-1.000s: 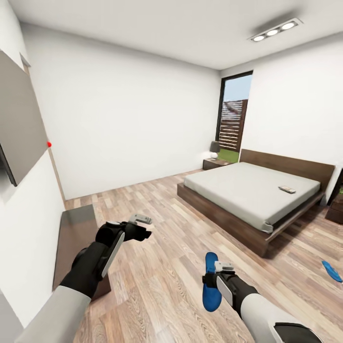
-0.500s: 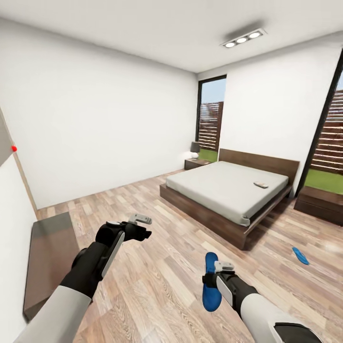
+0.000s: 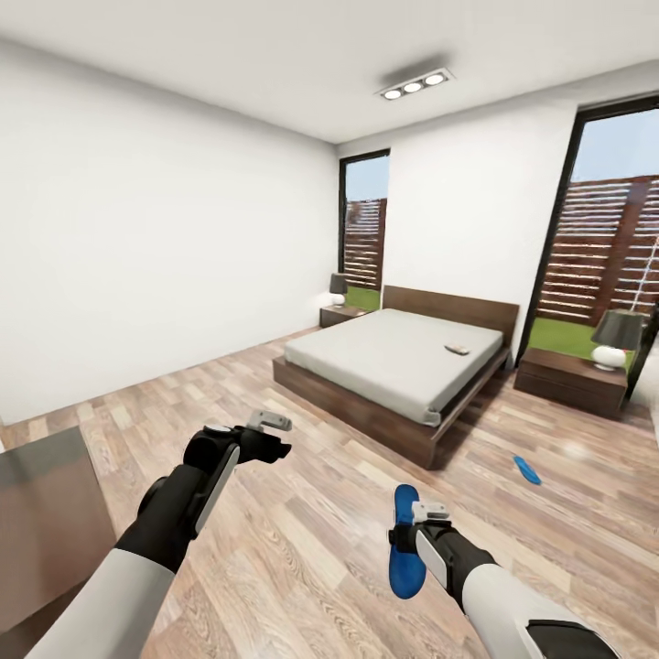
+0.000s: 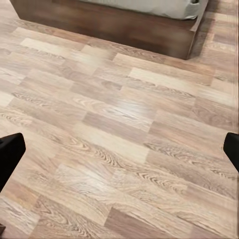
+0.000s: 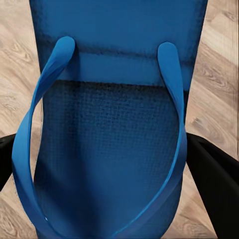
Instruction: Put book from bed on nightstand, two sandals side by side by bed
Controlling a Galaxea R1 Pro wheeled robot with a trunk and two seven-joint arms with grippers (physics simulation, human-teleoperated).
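Right now my right gripper (image 3: 409, 535) is clamped on one blue sandal (image 3: 404, 540), its long axis pointing ahead toward the bed (image 3: 394, 371). The other sandal (image 3: 526, 469) lies on the floor (image 3: 302, 513) ahead and to my right, near the bed's foot corner, with open planks between. My left gripper (image 3: 271, 423) hangs empty, jaws apart. The book (image 3: 457, 349) rests on the mattress, a nightstand (image 3: 569, 379) just beyond.
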